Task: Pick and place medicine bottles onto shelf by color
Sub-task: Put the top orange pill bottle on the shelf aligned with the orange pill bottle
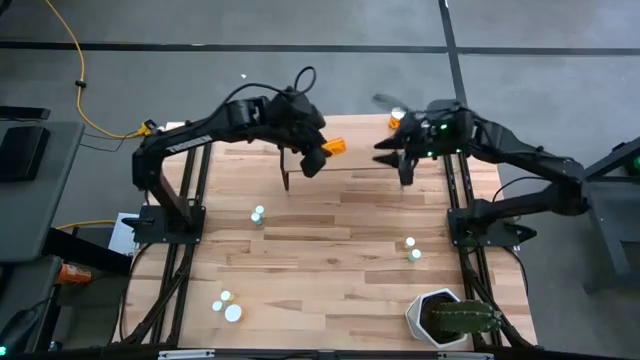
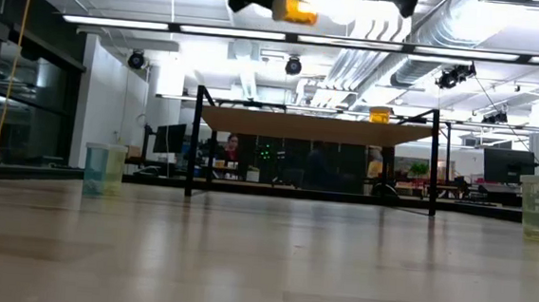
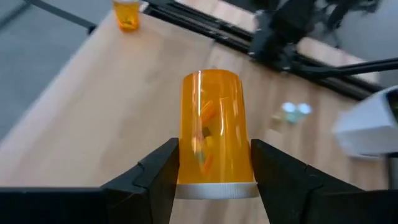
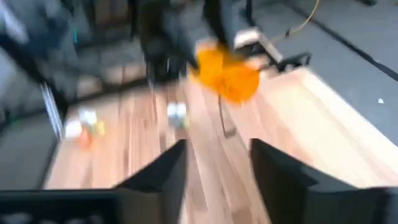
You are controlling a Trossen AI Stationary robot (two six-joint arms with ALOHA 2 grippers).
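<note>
Left end effector [image 3: 214,171] raised above the shelf's [image 1: 350,175] near edge, clamped on an orange medicine bottle [image 3: 211,134]. Fingers [image 3: 158,177] pressed against both sides of the bottle just above its white cap; cap toward the wrist, base pointing away, pills visible inside. Seen from overhead as an orange spot [image 1: 333,147] at the tip of the left arm, over the far middle of the desk [image 1: 330,260]. In the low view, held high above the shelf board [image 2: 319,128], close to the picture's top edge [image 2: 296,10].

Right end effector [image 4: 217,165] also aloft, over the shelf's right part [image 1: 405,150]; fingers parted with a clear gap, nothing between them. Right wrist picture blurred.

A second orange bottle [image 1: 396,121] upright at the shelf's far right corner, well apart from the held one; also visible on the board in the low view [image 2: 379,115].

Elsewhere on the desk: two bottles side by side left of centre, a greenish pair [image 1: 412,249] on the right, three more bottles [image 1: 227,305] near the front left. White pot with a green plant [image 1: 445,318] at the front right corner.
</note>
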